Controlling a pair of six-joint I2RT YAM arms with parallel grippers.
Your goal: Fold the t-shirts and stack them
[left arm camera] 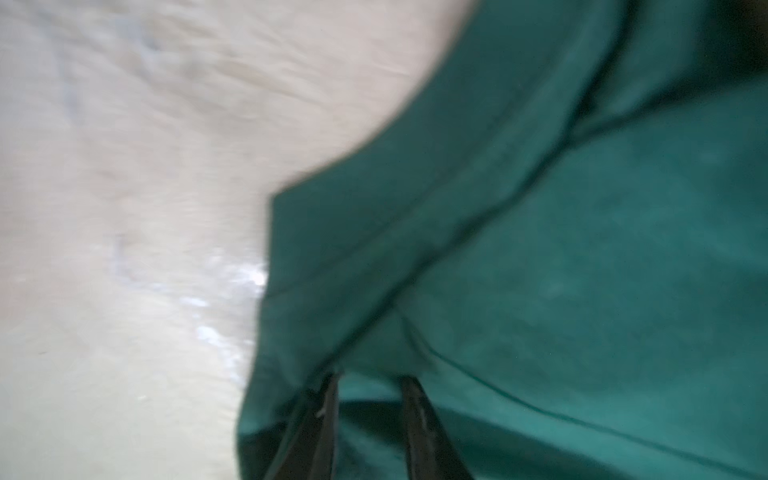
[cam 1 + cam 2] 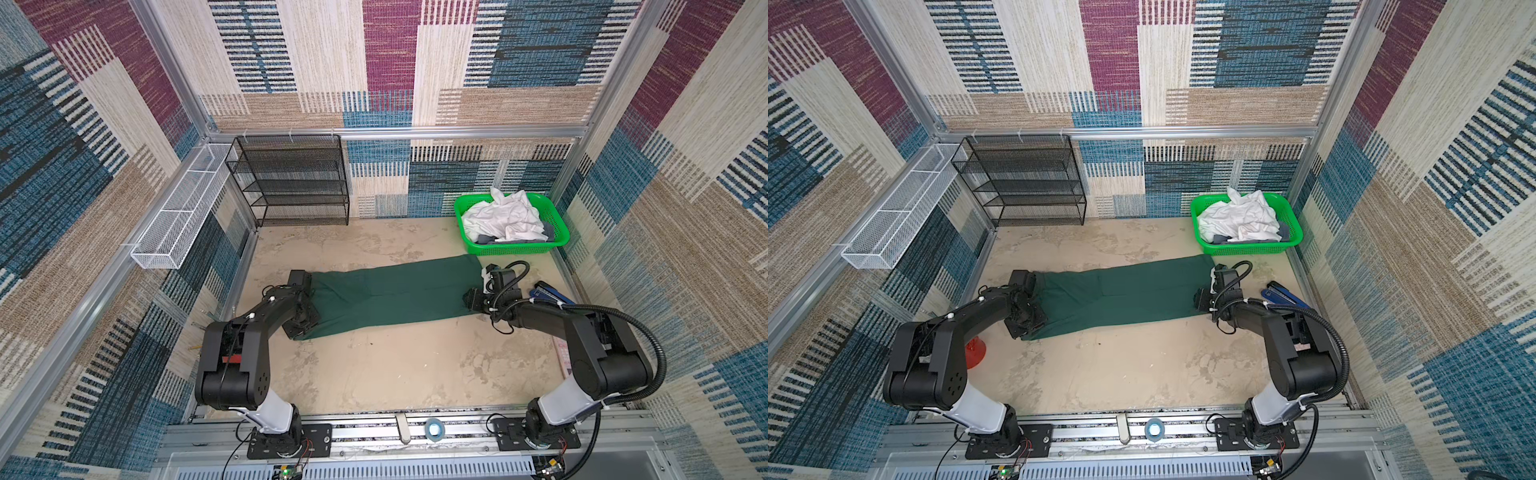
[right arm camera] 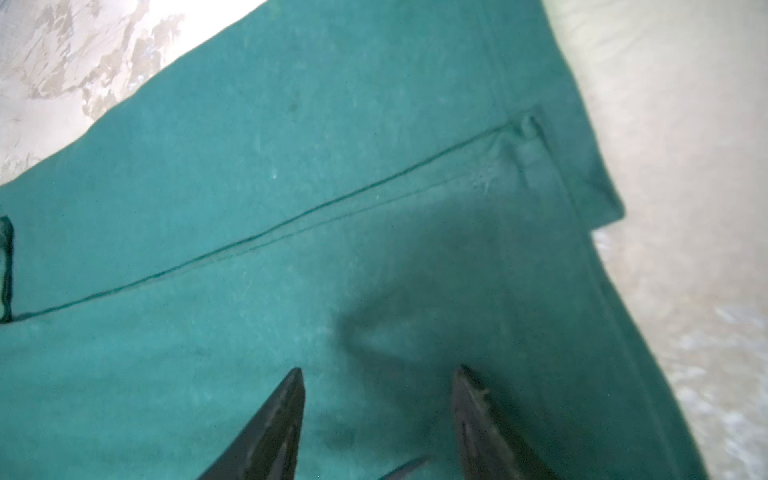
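Counter (image 2: 374, 374): beige, mottled, scuffed pale in patches. Walls (image 2: 395, 62) on three sides, woven patchwork of blue, maroon and tan on an aluminium frame.

Dark green t-shirt (image 2: 395, 295) lies flat mid-counter, a long folded strip running crosswise.

My left tool (image 1: 369, 377) is at the shirt's left end, jaws narrowly parted, tips against bunched cloth; the wrist view is blurred.

My right tool (image 3: 380, 369) is over the shirt's right end, jaws well apart with nothing between them, smooth cloth and a hem line beyond the tips.

Behind the shirt's right end: bright green basket (image 2: 511, 249) heaped with crumpled white t-shirts (image 2: 503, 216) over some grey fabric (image 2: 486, 239).

Behind its left end, against the back wall: black mesh shelf rack (image 2: 291, 183). White wire tray (image 2: 178, 216) hangs on the left wall.

Just beside the shirt's right end: a blue object (image 2: 548, 291), partly hidden by my arm.
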